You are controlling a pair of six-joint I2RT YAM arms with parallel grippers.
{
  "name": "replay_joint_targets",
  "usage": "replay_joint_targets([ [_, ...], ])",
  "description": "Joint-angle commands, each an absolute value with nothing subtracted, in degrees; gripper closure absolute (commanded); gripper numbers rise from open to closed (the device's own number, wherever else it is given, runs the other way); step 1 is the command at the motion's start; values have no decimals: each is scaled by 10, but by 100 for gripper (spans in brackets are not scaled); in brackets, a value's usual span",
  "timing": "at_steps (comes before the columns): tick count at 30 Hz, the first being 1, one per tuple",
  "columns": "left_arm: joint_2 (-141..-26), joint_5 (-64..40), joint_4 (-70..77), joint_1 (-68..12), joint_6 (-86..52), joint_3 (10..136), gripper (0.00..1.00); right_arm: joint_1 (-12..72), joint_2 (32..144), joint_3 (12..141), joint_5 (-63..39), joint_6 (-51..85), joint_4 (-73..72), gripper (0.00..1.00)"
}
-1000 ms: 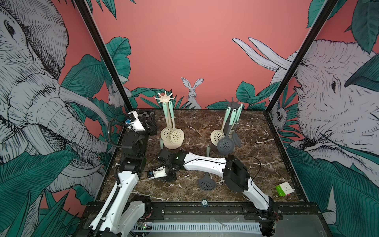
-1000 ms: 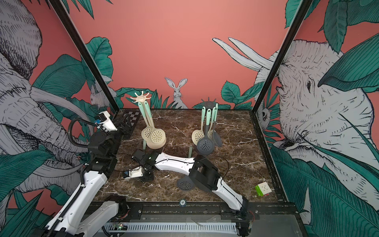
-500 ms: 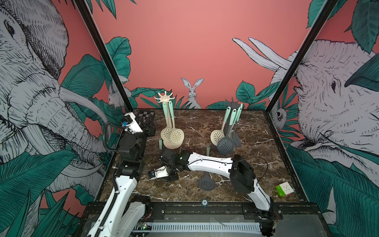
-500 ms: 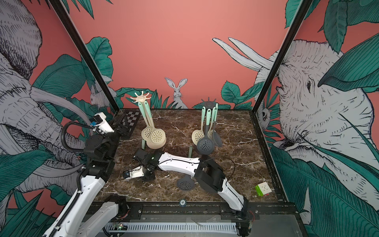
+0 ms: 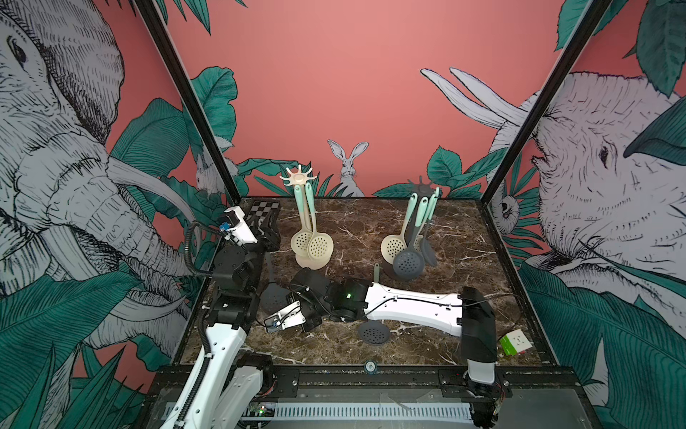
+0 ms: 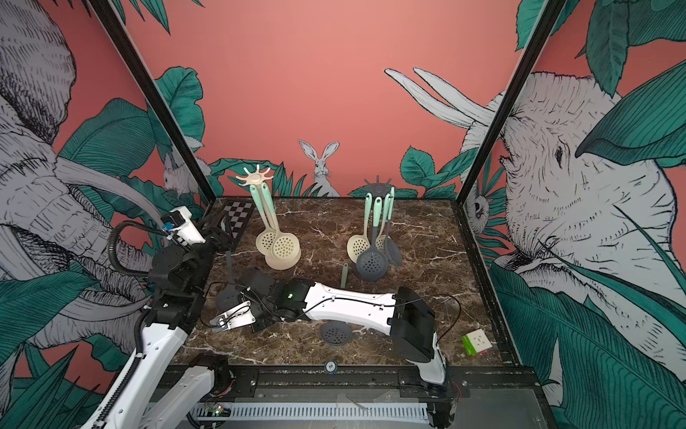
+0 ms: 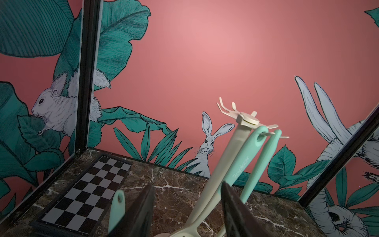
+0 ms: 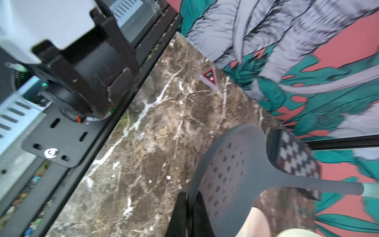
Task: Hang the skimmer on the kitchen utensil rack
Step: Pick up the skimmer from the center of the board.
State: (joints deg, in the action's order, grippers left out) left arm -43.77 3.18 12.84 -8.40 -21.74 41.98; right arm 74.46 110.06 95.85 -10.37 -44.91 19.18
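Observation:
My right gripper [image 8: 189, 194] is shut on the rim of a dark grey skimmer [image 8: 229, 170]. The skimmer's perforated head [image 5: 274, 297] is low over the marble at the left, and its handle [image 6: 228, 262] rises toward my left gripper [image 7: 188, 211]. That gripper is open. The handle's mint tip [image 7: 117, 209], with its hanging hole, lies outside the jaws, against the outer side of one finger [image 7: 143, 211]. Behind it stands the beige utensil rack [image 5: 299, 178], with two beige skimmers [image 5: 313, 245] hanging from it. Its free hooks [image 7: 225, 108] show in the left wrist view.
A grey rack [image 5: 421, 185] at the back right carries several skimmers. Another grey skimmer [image 5: 374, 331] lies on the table with its handle under my right forearm. A checkerboard [image 5: 265, 210] lies in the back left corner, and a puzzle cube [image 5: 514, 341] at the front right.
The right arm's elbow has swung right, and the held skimmer's handle has moved left to the left gripper. The left wrist has shifted slightly to the front and left.

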Motion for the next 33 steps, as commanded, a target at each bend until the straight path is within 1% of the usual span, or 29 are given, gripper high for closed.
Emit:
replay_joint_targets([
  [1,-438,6,102,-80,-227,449,45,750,1072,947,-45,-504,103,100],
  [8,-421,-33,33,-80,-221,504,45,756,1055,909,47,-562,32,100],
  [15,-393,-36,-65,-80,-211,557,45,757,1039,888,86,-598,-17,100],
  [18,-394,-42,-107,-79,-198,578,45,757,1031,865,108,-620,-65,100],
  [21,-407,-91,-126,-79,-193,593,45,757,1020,841,117,-643,-111,100],
  [27,-426,-169,-114,-73,-178,597,45,758,1004,801,133,-671,-181,100],
  [30,-434,-219,-88,-56,-187,588,45,760,994,779,138,-677,-223,100],
  [33,-439,-276,-43,-29,-214,577,45,760,989,772,143,-679,-230,100],
])
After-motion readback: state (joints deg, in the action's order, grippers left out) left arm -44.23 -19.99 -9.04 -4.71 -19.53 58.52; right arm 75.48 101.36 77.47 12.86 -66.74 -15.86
